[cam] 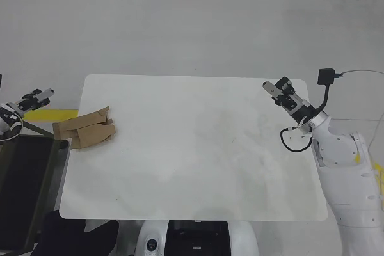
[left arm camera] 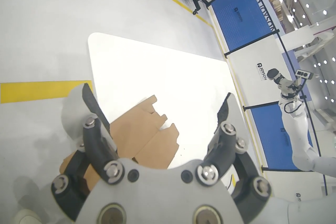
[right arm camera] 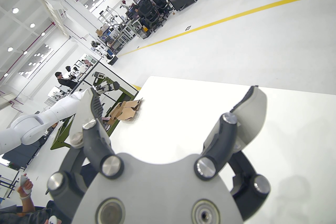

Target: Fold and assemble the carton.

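While the carton [cam: 86, 130] lies as a flat, partly folded piece of brown cardboard at the left edge of the desk [cam: 198, 166], one end hanging past that edge, I judge from the top view that assembly has not begun. The left arm [cam: 3, 120] sits off the desk, just beside the overhanging end. The right arm [cam: 336, 144] holds its jaws over the far right corner, well apart from the carton. A dark rack [cam: 19, 185] stands beside the desk's left side.

From the left wrist view, the left jaws stand wide apart and empty. The carton [left arm camera: 147, 130] lies beyond them on the desk [left arm camera: 157, 70], its notched flaps pointing toward the desk's middle.

From the right wrist view, the right jaws are likewise spread and hold nothing, above bare desk [right arm camera: 288, 117]. The carton [right arm camera: 127, 108] shows at the opposite edge, with the left arm [right arm camera: 52, 112] near it.

The overhang looks like the main hazard. A sideways nudge from the left jaws as they come in could tip the cardboard off the desk toward the rack. Thin, layered board is also awkward: closing on one layer alone would probably let the other flaps spring open or slide. With the right arm so far away, nothing braces the carton, so any fold pressed by one arm may simply push it across the smooth desk.
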`<state>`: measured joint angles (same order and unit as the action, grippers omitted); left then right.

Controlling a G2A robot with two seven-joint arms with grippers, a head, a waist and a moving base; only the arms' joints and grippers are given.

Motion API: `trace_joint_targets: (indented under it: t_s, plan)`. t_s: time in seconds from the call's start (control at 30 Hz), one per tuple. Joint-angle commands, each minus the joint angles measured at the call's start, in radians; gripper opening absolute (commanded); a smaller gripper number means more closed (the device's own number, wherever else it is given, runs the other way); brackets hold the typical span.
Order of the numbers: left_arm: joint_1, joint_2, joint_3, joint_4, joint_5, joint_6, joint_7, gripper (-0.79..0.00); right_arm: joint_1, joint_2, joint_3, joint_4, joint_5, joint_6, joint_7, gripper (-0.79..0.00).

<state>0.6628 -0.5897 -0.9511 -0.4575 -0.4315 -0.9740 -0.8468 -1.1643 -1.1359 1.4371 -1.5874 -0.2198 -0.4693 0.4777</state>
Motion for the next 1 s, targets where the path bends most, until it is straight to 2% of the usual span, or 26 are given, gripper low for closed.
trace_joint_targets:
  t_s: [0.0, 0.23, 0.4, 0.63, 0.97]
  plan:
    - [-0.007, -0.005, 0.003, 0.037, 0.011, -0.007, 0.008, 0.000, 0.000, 0.000, 0.000, 0.000, 0.000, 0.000, 0.000, 0.000]
    - [-0.040, -0.036, 0.024, 0.160, 0.078, 0.043, 0.056, 0.000, 0.000, 0.000, 0.000, 0.000, 0.000, 0.000, 0.000, 0.000]
    - [-0.055, -0.058, 0.054, 0.207, 0.164, 0.111, 0.065, 0.000, 0.000, 0.000, 0.000, 0.000, 0.000, 0.000, 0.000, 0.000]
    - [-0.068, -0.086, 0.086, 0.246, 0.253, 0.242, 0.049, 0.000, 0.000, 0.000, 0.000, 0.000, 0.000, 0.000, 0.000, 0.000]
    - [-0.083, -0.108, 0.105, 0.270, 0.323, 0.281, -0.019, 0.000, 0.000, 0.000, 0.000, 0.000, 0.000, 0.000, 0.000, 0.000]
